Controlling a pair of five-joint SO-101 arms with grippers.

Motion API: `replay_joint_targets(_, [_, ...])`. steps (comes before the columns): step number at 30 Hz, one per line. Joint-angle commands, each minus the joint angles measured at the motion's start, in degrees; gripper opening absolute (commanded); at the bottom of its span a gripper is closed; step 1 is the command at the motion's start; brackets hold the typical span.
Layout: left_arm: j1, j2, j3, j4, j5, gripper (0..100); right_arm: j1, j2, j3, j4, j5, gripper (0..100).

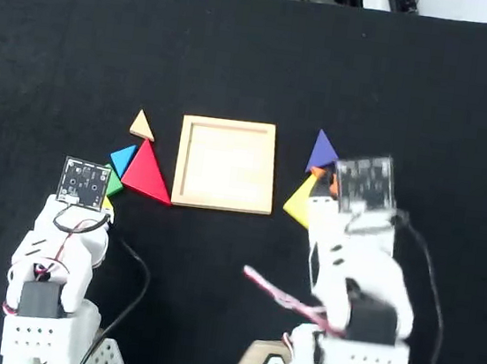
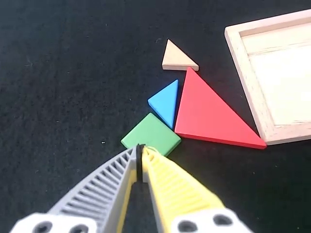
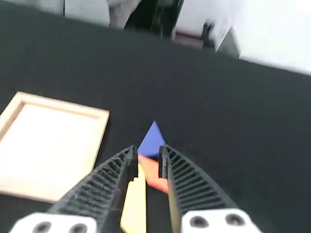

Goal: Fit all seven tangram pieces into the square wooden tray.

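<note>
The square wooden tray [image 1: 221, 201] lies empty mid-table; its rim shows in the left wrist view [image 2: 247, 82] and the right wrist view [image 3: 63, 105]. Left of it lie a tan triangle [image 1: 142, 124] [image 2: 178, 58], a blue triangle [image 1: 123, 159] [image 2: 165, 101], a big red triangle [image 1: 147, 173] [image 2: 209, 116] and a green square [image 1: 115, 185] [image 2: 151, 135]. My left gripper [image 2: 140, 151] is shut, its tip at the green square's near edge. Right of the tray lie a purple-blue triangle [image 1: 322, 147] [image 3: 152, 139], an orange piece [image 1: 320, 169] [image 3: 154, 178] and a yellow triangle [image 1: 300, 201] [image 3: 135, 205]. My right gripper [image 3: 146, 154] hovers over these, narrowly open.
Black cloth covers the table [image 1: 431, 98], with bare cloth beyond the tray and at both sides. A red-and-white cable [image 1: 282, 298] runs by the right arm's base. Clutter stands past the table's far edge.
</note>
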Motion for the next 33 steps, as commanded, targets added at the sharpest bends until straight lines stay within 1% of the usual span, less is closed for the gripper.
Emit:
replay_joint_targets(1, [0.6,0.0,1.2,0.3,-0.4,3,-0.8,20.3,-11.2,2.0,0.0,8.8])
replay_joint_targets(7, [0.6,0.0,1.2,0.3,-0.4,3,-0.8,41.5,-22.5,9.7,0.0,9.0])
replay_joint_targets(12, [0.6,0.0,1.2,0.3,-0.4,3,-0.8,53.8,-30.6,14.0,0.0,9.0])
replay_joint_targets(17, [0.6,0.0,1.2,0.2,-0.4,3,-2.1,60.5,-35.1,16.4,-0.1,9.0])
replay_joint_targets(22, [0.6,0.0,1.2,0.2,-0.4,3,-5.5,63.3,-35.3,16.3,-0.1,9.0])
replay_joint_targets(25, [0.6,0.0,1.2,0.2,-0.4,3,-5.7,64.2,-35.3,16.1,-0.1,9.3])
replay_joint_targets(27, [0.6,0.0,1.2,0.2,-0.4,3,-5.5,65.0,-35.2,16.1,-0.1,13.6])
replay_joint_targets(31, [0.6,0.0,1.2,0.2,-0.4,3,-5.8,67.6,-34.9,15.1,0.0,26.6])
replay_joint_targets(33, [0.6,0.0,1.2,0.2,-0.4,3,-5.9,69.2,-34.3,13.1,0.0,29.6])
